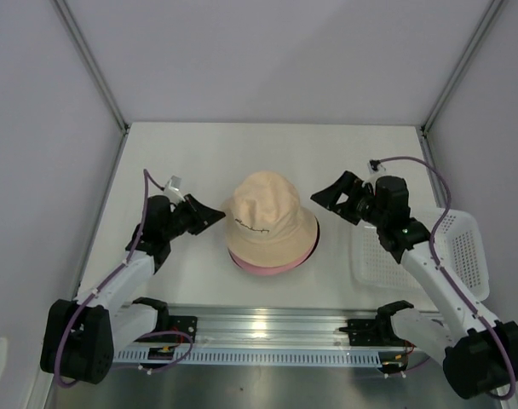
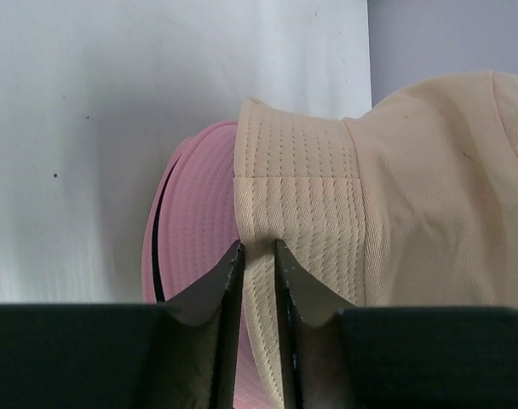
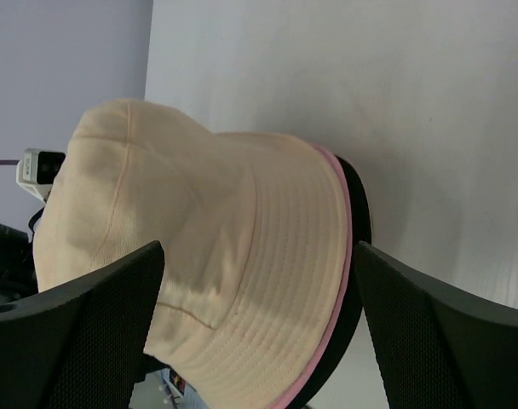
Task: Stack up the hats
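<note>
The beige hat (image 1: 267,213), with a small dark stitched mark on its front, sits on top of the pink hat (image 1: 267,269). The black hat (image 1: 316,237) lies under both, and only its rim shows. My left gripper (image 1: 215,215) is at the stack's left side. In the left wrist view it (image 2: 257,251) is closed on the brim of the beige hat (image 2: 310,196), with the pink hat (image 2: 195,221) below. My right gripper (image 1: 331,198) is open and empty just right of the stack. In the right wrist view it (image 3: 259,281) faces the beige hat (image 3: 208,221), with the pink rim (image 3: 348,230) and the black rim (image 3: 359,213) beneath.
A white perforated basket (image 1: 463,247) lies at the right, under my right arm. The grey side walls and back wall close in the white table (image 1: 267,153). A metal rail (image 1: 267,328) runs along the near edge.
</note>
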